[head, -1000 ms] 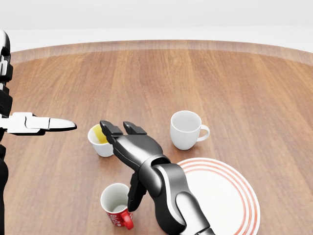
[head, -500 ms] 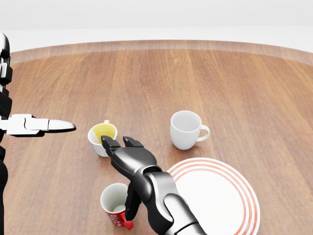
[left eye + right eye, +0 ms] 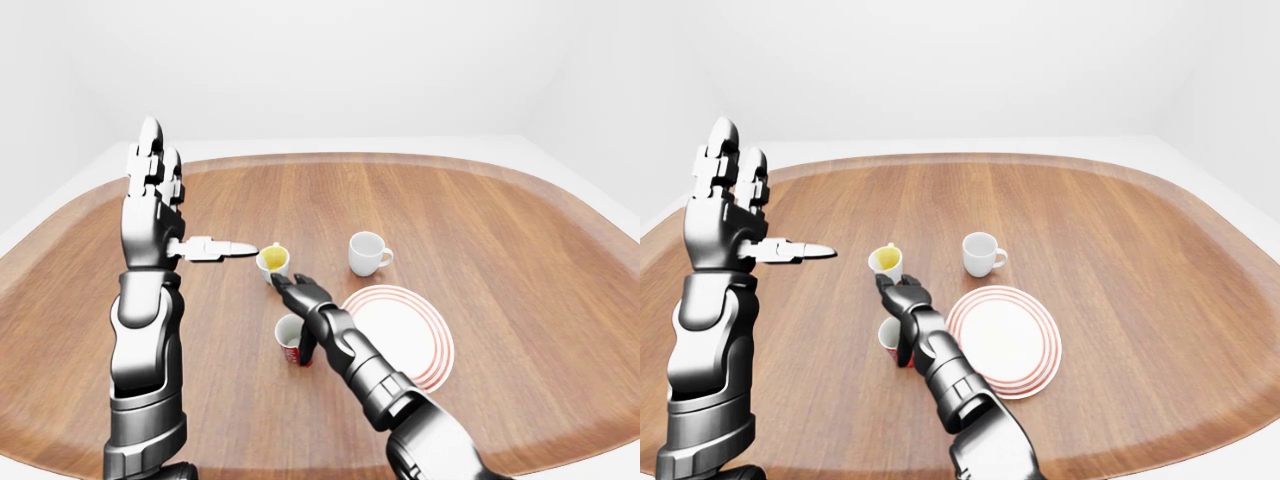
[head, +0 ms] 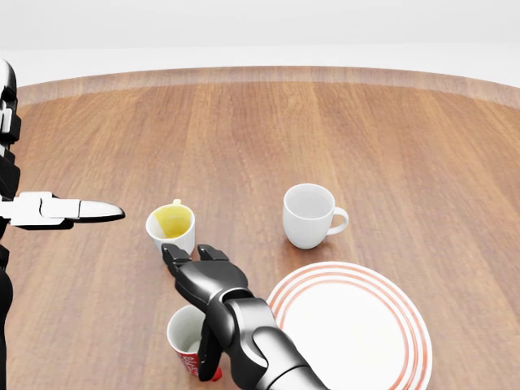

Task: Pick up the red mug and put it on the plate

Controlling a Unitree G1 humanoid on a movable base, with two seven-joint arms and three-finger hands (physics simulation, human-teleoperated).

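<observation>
A: Left-eye view first. How many things on the table (image 3: 500,240)?

B: Three mugs and one plate. The red mug (image 3: 289,340) stands upright in the table's middle, nearer its bottom edge, mouth up. Above it is a white mug with yellow inside (image 3: 272,262); a plain white mug (image 3: 366,253) sits to the right. The plate (image 3: 420,340), white with red rings, lies just right of the red mug.

A: And the hands?

B: The right hand (image 3: 300,300) hangs over the red mug with fingers spread, not closed round it; one dark finger drops down the mug's right side. The left hand (image 3: 155,200) is raised upright, fingers straight, thumb pointing right.

A: Head view?

B: The red mug (image 4: 191,341) is just above the bottom edge and partly hidden by the right hand (image 4: 199,280). Its handle is mostly covered, so I cannot tell its direction.

A: Right-eye view?

B: Same count. The red mug (image 3: 890,340) is partly hidden by the right hand's fingers.
</observation>
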